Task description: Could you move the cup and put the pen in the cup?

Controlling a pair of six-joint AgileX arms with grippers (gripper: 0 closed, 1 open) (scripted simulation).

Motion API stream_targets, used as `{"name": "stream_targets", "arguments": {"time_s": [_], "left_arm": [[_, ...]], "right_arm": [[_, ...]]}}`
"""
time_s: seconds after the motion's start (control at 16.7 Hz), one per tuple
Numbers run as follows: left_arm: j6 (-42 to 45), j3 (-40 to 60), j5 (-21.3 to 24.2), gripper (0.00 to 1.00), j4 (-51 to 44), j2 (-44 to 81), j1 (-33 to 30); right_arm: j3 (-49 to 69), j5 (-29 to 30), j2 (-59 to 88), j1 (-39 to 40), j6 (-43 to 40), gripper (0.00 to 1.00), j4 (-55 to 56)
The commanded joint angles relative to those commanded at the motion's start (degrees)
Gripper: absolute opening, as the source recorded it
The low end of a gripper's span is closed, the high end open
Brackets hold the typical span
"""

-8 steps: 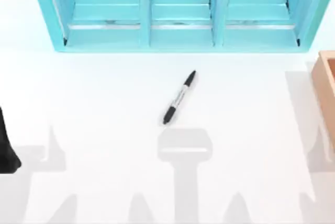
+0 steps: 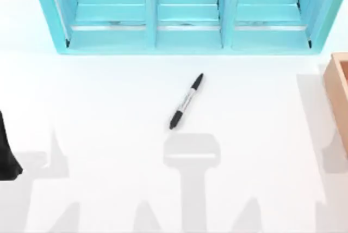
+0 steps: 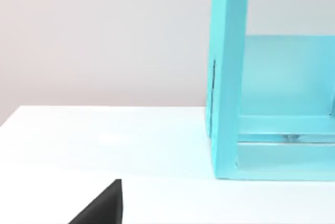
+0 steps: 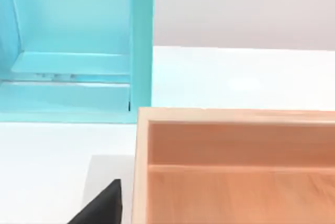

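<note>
The pen (image 2: 186, 101), black with a pale labelled middle, lies flat and slanted on the white table near its centre, in front of the cabinet. The cup is out of view. My left arm (image 2: 7, 154) is a dark shape at the table's left edge, far from the pen. A black piece of my left gripper (image 3: 102, 207) juts into the left wrist view over bare table. A black piece of my right gripper (image 4: 102, 206) shows in the right wrist view beside the wooden box.
A light blue cabinet (image 2: 185, 37) with three open compartments spans the back of the table. A wooden box (image 2: 338, 89) stands at the right edge, with its open inside (image 4: 235, 182) facing the right wrist camera. Grey shadows lie along the table's front.
The shadow at the table's right edge has shifted slightly. The pen and the left arm have not moved.
</note>
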Motion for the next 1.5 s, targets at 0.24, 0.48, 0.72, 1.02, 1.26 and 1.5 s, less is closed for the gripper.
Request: {"name": "stream_targets", "arguments": {"time_s": [0.24,0.48,0.72,1.02,1.26,1.5], "left_arm": [[0.00,0.00,0.00,1.00,0.00,0.00,0.00],[0.00,0.00,0.00,1.00,0.00,0.00,0.00],[0.00,0.00,0.00,1.00,0.00,0.00,0.00],[0.00,0.00,0.00,1.00,0.00,0.00,0.00],[0.00,0.00,0.00,1.00,0.00,0.00,0.00],[0.00,0.00,0.00,1.00,0.00,0.00,0.00]], "right_arm": [[16.10,0.01,18.59,-3.76,-3.62,1.00,-13.55],[34.70,0.08,40.87,-8.19,-7.84,1.00,-29.39],[52.71,0.07,62.75,-12.32,-11.90,1.00,-44.43],[69.92,0.05,83.28,-16.22,-15.74,1.00,-58.72],[75.97,-0.01,90.63,-17.62,-17.21,1.00,-64.08],[76.27,-0.02,91.01,-17.70,-17.28,1.00,-64.36]]}}
